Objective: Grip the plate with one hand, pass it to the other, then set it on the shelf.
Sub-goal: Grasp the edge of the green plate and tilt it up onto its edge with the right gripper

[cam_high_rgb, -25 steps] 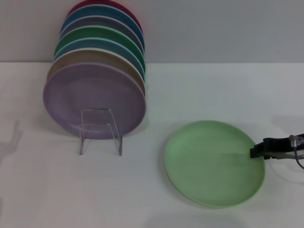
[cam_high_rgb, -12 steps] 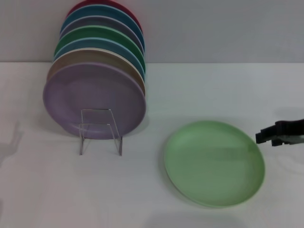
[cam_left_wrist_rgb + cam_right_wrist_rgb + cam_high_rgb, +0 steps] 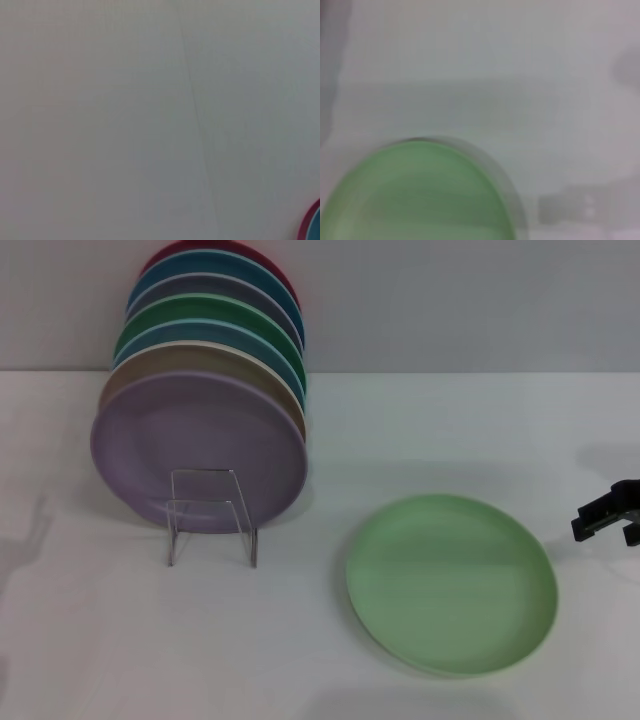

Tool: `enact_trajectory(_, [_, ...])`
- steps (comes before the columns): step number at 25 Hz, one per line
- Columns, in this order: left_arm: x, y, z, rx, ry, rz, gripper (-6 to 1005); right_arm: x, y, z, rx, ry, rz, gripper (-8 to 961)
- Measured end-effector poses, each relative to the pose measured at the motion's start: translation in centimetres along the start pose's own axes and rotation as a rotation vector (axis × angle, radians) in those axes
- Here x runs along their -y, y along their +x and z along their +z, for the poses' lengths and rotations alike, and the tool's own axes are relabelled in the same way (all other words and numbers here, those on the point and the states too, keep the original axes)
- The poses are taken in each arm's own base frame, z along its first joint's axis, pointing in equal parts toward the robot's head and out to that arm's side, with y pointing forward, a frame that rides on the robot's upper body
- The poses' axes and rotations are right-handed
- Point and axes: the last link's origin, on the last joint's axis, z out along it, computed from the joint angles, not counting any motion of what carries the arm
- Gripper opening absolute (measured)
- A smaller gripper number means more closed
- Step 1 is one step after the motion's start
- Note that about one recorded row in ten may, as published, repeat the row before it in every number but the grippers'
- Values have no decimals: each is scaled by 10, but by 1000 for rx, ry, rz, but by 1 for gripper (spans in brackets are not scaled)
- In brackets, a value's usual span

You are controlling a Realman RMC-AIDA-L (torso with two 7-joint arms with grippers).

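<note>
A: Where the head view cuts off at its right edge, the right gripper (image 3: 607,520) shows; it is open and empty. The plate (image 3: 450,583) lies flat, apart, to its left.
B: The rack (image 3: 211,517)?
A: Farther left, full of plates.
B: The wrist views?
A: The left one shows only a plate edge; the right one shows the plate (image 3: 415,192).

lavender plate (image 3: 198,448) | upright, frontmost (coloured plates stacked behind) | white table (image 3: 100,640)

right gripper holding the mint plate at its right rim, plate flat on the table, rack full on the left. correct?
Not holding. In the head view the right gripper sits clear of the mint plate, off its right rim. Plate flat on the table, full rack left: correct.
</note>
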Motion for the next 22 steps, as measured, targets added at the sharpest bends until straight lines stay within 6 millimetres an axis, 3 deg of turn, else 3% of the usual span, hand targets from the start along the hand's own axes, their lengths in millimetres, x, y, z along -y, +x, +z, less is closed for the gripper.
enact_trajectory(2, [0, 0, 0, 0, -1, 0, 801, 0, -1, 3, -1, 1, -3, 685])
enact_trajectory(22, [-4, 0, 0, 1, -25, -2, 800, -15, -8, 33, -49, -11, -54, 684])
